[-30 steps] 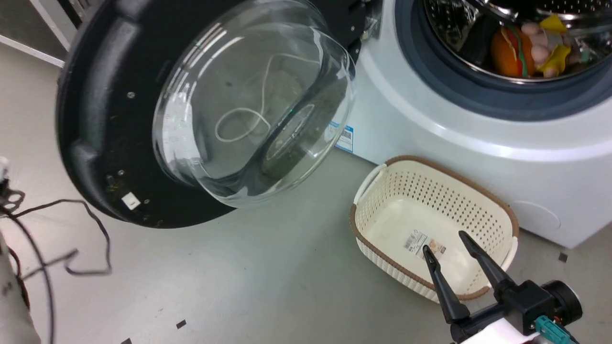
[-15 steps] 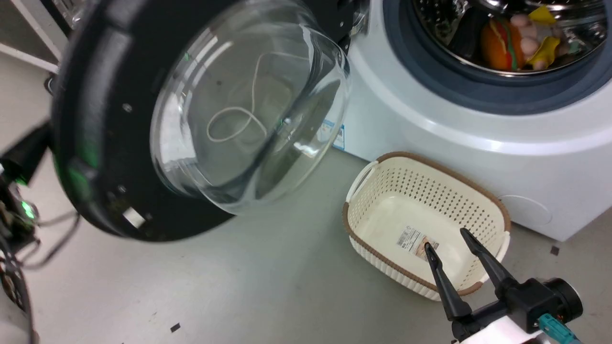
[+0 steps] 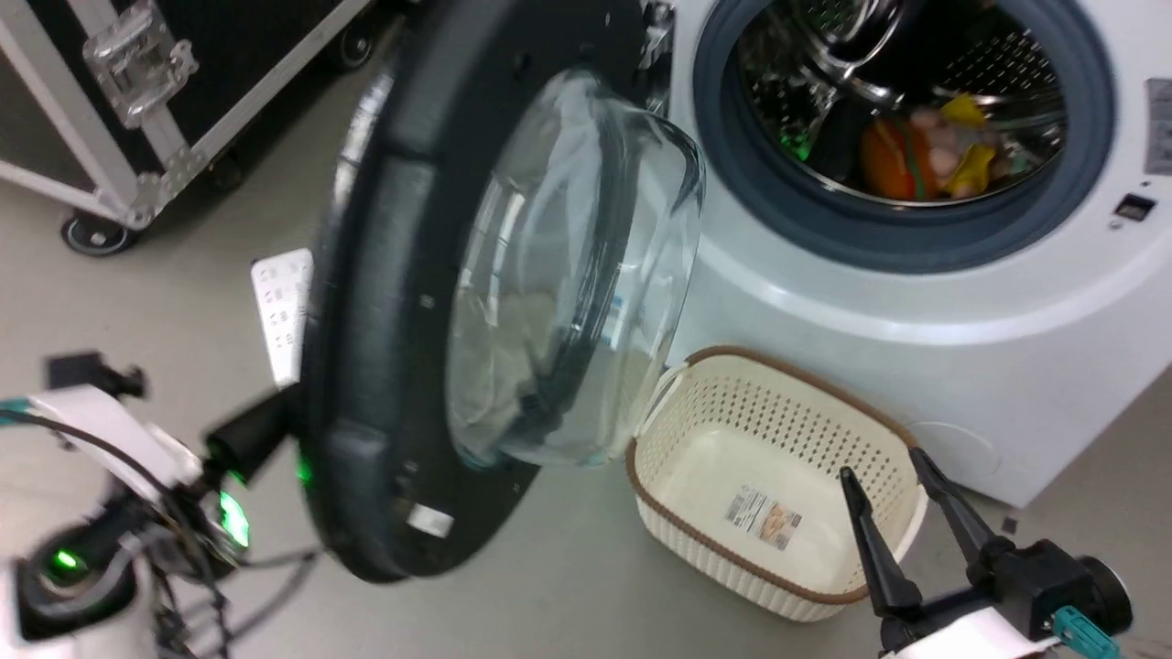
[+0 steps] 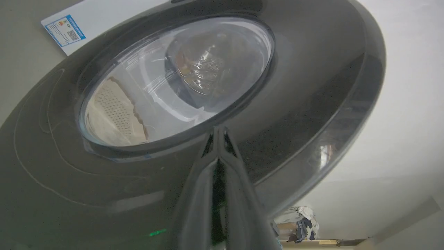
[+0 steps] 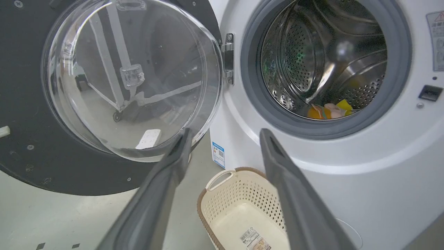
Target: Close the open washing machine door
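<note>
Your right gripper (image 3: pixel 881 465) has two long, dark, tapering fingers set in a black blocky mount (image 3: pixel 1025 577). Just behind that mount sits a round black housing (image 3: pixel 1094 586), and below it you can see a teal connector (image 3: pixel 1073 631) and a white forearm shell (image 3: pixel 961 636). Your left arm, blurred, shows a white shell (image 3: pixel 101 426), black cables (image 3: pixel 169 613) and green lights (image 3: pixel 233 517). The left gripper (image 4: pixel 218 130) has dark grey fingers.

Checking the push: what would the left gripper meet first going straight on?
The washing machine door, on its outer face just below the window; the left gripper, shut, looks at or nearly on it.
</note>
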`<state>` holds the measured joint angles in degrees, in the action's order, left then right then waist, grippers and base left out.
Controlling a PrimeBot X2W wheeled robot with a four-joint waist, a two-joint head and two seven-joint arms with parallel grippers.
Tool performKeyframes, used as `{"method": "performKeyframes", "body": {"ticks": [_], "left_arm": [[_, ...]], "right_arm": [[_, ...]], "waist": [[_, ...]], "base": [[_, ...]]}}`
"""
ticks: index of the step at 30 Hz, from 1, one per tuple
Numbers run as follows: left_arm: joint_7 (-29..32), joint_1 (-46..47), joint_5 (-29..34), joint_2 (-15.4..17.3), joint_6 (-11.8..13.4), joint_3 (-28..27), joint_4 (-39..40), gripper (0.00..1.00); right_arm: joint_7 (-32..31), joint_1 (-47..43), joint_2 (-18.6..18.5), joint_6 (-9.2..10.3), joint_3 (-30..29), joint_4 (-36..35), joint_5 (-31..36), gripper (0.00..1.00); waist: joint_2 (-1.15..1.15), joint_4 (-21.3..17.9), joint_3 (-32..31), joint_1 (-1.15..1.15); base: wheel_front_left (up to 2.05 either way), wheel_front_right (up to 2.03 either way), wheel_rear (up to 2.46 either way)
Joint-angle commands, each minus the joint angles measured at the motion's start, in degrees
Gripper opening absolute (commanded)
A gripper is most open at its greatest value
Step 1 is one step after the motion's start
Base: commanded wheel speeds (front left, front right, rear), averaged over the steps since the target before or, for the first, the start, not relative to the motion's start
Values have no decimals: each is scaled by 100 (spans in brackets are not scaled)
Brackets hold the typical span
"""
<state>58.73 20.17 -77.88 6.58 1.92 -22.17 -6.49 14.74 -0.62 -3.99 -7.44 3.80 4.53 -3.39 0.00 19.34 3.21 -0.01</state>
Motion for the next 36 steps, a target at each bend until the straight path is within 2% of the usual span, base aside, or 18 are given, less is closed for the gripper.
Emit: {"method": "performKeyframes", "body": {"ticks": [1, 6, 9, 15, 17, 18, 19, 21, 22, 23, 24, 25, 30, 36], "left_arm": [[36, -232, -61, -119, 5, 107, 133, 0], [-150, -940, -330, -349, 67, 647, 636, 0], [-548, -1398, -901, -365, 126, 1225, 769, 0], [-1679, -1921, -1512, -368, -104, 2584, 738, 0], [-2062, -1913, -1674, -368, -214, 2909, 656, 0], [-2062, -1913, -1674, -368, -214, 2909, 656, 0], [-2507, -1806, -1893, -369, -329, 3164, 523, 0], [-2731, -1725, -2006, -369, -395, 3301, 441, 0], [-3145, -1525, -2188, -369, -512, 3567, 292, 0], [-3145, -1525, -2188, -369, -512, 3567, 292, 0], [-3512, -1268, -2339, -369, -607, 3822, 139, 0], [-3512, -1268, -2339, -369, -607, 3822, 139, 0], [-4303, -481, -2597, -369, -763, 4304, -265, 0], [-5100, 526, -2876, -369, -861, 4606, -896, 0]], "right_arm": [[24, -65, 37, -5, -81, 18, 50, 100], [25, -109, 86, -5, -398, 47, 113, 100], [23, -112, 99, -5, -510, 33, 141, 100], [-48, -74, 108, -5, -589, -67, 192, 100], [-75, -37, 109, -5, -576, -112, 203, 100], [-75, -37, 109, -5, -576, -112, 203, 100], [-88, 2, 109, -5, -580, -156, 212, 100], [-90, 19, 109, -5, -593, -171, 213, 100], [-91, 75, 110, -5, -596, -203, 209, 100], [-91, 75, 110, -5, -596, -203, 209, 100], [-85, 136, 110, -5, -616, -223, 201, 100], [-85, 136, 110, -5, -616, -223, 201, 100], [-54, 278, 111, -5, -699, -197, 125, 100], [-7, 403, 111, -5, -698, -53, -25, 100]], "waist": [[0, -114, -132, 1], [0, -417, -289, 1], [0, -673, -308, 1], [0, -1283, -122, 1], [0, -1536, 6, 1], [0, -1536, 6, 1], [0, -1779, 141, 1], [0, -1895, 205, 1], [0, -2165, 377, 1], [0, -2165, 377, 1], [0, -2418, 539, 1], [0, -2418, 539, 1], [0, -3009, 925, 1], [0, -3549, 1223, 1]], "base": [[0, 0, 0], [0, 0, 0], [0, 0, 0], [0, 0, 0], [0, 0, 0], [0, 0, 0], [0, 0, 0], [0, 0, 0], [0, 0, 0], [0, 0, 0], [0, 0, 0], [0, 0, 0], [0, 0, 0], [0, 0, 0]]}}
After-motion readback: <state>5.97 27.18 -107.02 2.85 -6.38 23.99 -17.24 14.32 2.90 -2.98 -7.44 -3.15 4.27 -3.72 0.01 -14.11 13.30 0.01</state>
